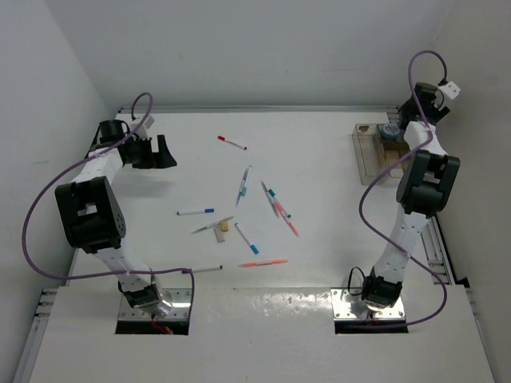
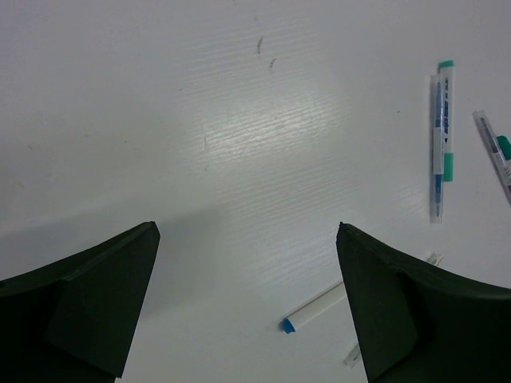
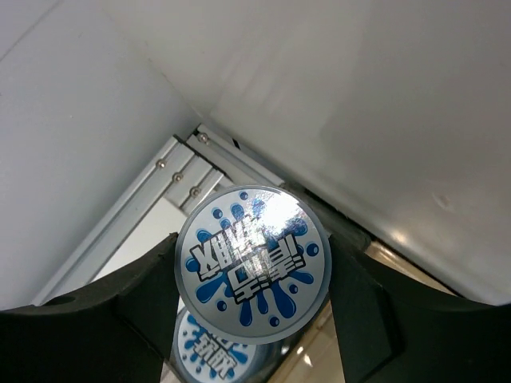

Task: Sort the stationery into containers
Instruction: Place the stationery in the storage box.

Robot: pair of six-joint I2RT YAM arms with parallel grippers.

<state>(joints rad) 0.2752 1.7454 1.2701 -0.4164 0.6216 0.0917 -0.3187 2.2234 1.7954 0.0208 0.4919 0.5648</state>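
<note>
Several thin pens (image 1: 243, 185) lie scattered across the middle of the white table, with a small tan block (image 1: 224, 227) among them. My left gripper (image 1: 156, 152) hovers open at the far left; between its fingertips (image 2: 247, 230) is bare table. A blue-capped pen (image 2: 315, 307) and a teal-capped pen (image 2: 445, 120) lie to its right. My right gripper (image 1: 421, 115) is over the joined containers (image 1: 369, 155) at the far right. It (image 3: 252, 279) is shut on a round blue-and-silver roll (image 3: 252, 263), held above a second roll (image 3: 209, 347) lying in the tan box (image 3: 319, 355).
A red-capped pen (image 1: 231, 143) lies apart near the back. An orange pen (image 1: 263, 262) and another pen (image 1: 207, 270) lie close to the front. Grey walls close in behind the containers, and a metal rail (image 3: 172, 171) runs along the table edge.
</note>
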